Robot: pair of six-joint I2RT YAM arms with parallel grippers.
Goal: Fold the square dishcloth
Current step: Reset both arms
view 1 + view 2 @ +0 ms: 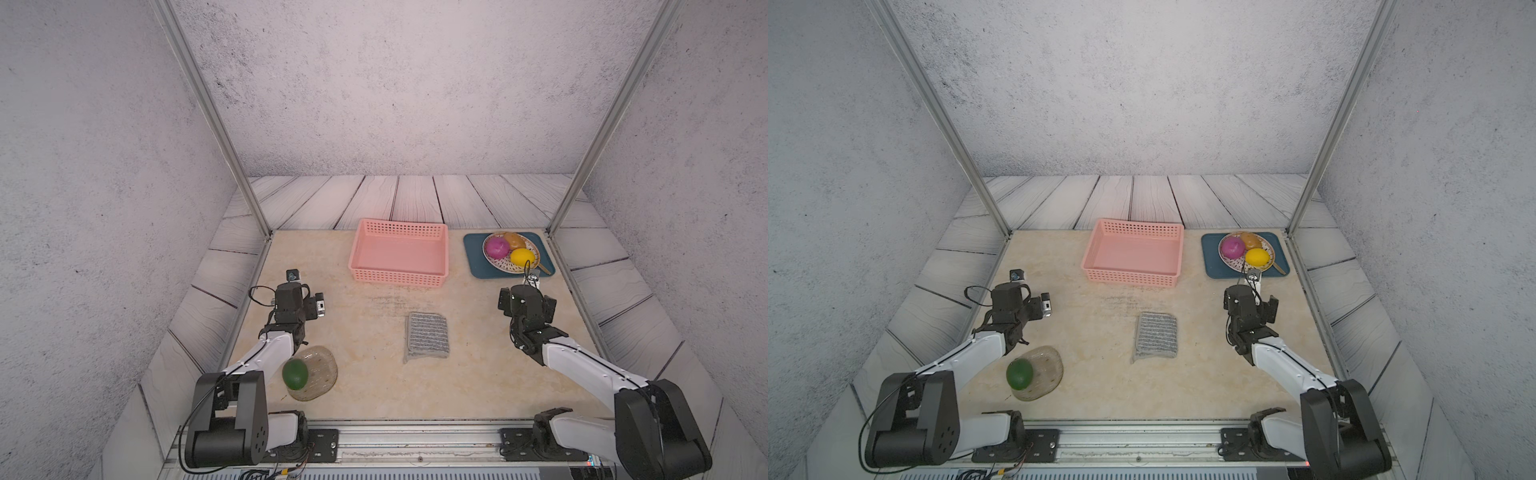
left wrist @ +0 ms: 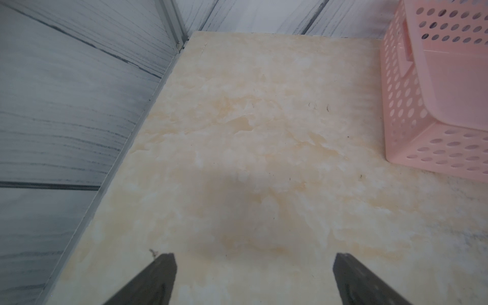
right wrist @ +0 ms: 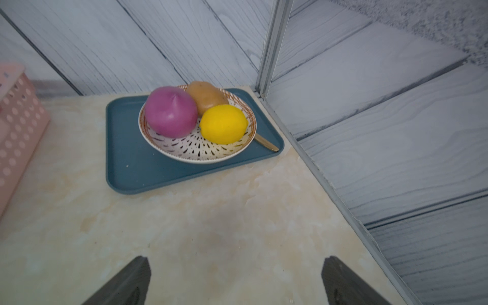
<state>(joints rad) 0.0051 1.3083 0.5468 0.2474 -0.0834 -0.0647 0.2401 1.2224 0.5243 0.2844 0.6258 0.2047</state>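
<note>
The square dishcloth (image 1: 428,337) (image 1: 1155,336), grey and white striped, lies on the beige table a little right of centre. It shows as a rectangle taller than wide, with a thicker edge on its near side. Neither wrist view shows it. My left gripper (image 2: 254,257) is open over bare table at the left, well away from the cloth, with nothing between its fingers. My right gripper (image 3: 236,260) is open too, also over bare table, on the right between the cloth and the blue tray. Both arms (image 1: 274,349) (image 1: 582,357) reach in from the near edge.
A pink basket (image 1: 397,280) (image 2: 433,155) stands behind the cloth. At the back right a blue tray (image 1: 478,266) (image 3: 132,163) carries a plate (image 3: 195,148) with three fruits. Near the left arm a green fruit (image 1: 295,374) sits on a clear plate (image 1: 322,368). Metal posts mark the back corners.
</note>
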